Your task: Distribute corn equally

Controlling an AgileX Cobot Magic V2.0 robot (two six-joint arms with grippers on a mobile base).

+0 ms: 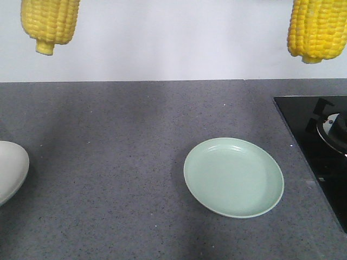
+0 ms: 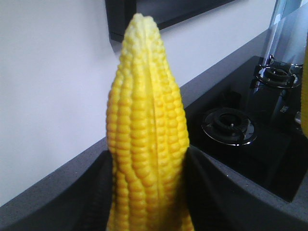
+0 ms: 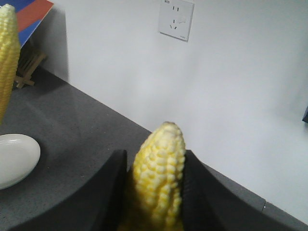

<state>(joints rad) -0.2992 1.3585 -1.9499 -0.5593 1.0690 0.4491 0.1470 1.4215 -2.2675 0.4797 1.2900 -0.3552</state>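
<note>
The grey surface [image 1: 108, 162] is hard and bare between the dishes, so a cob let go from this height would likely bounce and roll. The black gas hob [image 1: 309, 130] set into its right edge is on the same side as the right-hand load; a drop there could end on the glass or against a burner. The green plate [image 1: 233, 179], toward the front right, is shallow with a low rim, and the white plate [image 1: 11, 168] is cut off at the left edge; either might let a round cob roll out if laid down askew. The left gripper [image 2: 149, 151] is closed around the left corn cob [image 2: 147, 96], the right gripper [image 3: 155, 159] around the right corn cob [image 3: 162, 139]; both cobs hang high over the surface, well apart. Each is bright yellow, with tight kernel rows tapering to a paler tip, smooth and probably slippery in a narrow pinch.
</note>
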